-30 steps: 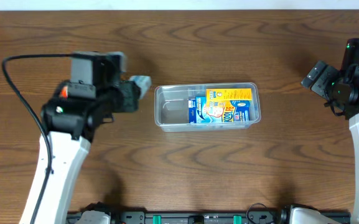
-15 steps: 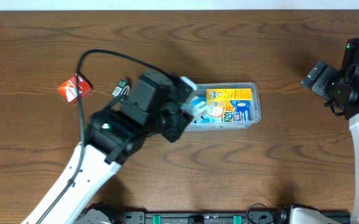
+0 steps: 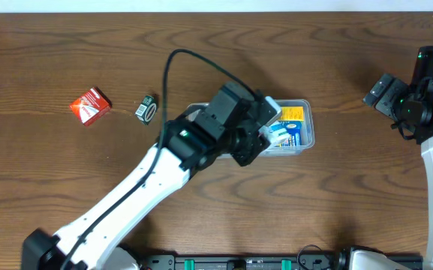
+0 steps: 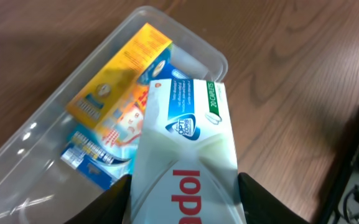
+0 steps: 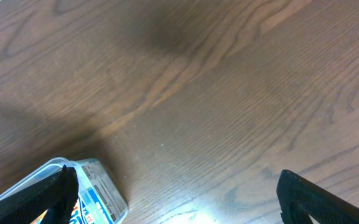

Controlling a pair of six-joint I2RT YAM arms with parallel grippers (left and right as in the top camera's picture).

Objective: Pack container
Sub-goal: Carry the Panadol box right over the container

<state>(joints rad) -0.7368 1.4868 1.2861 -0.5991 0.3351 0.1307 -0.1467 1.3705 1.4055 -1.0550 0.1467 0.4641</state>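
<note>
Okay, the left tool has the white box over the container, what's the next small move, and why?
Probably lower the white box into the container: the left tool holds it above the yellow box and blue box lying inside.

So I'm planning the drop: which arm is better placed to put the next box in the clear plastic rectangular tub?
Left. The left hand grips a white and green cardboard box directly over the clear plastic rectangular tub. The right hand is open and empty, off past the tub's end.

Dark wood-grain table (image 3: 351, 195), pale strip along far edge.
</note>
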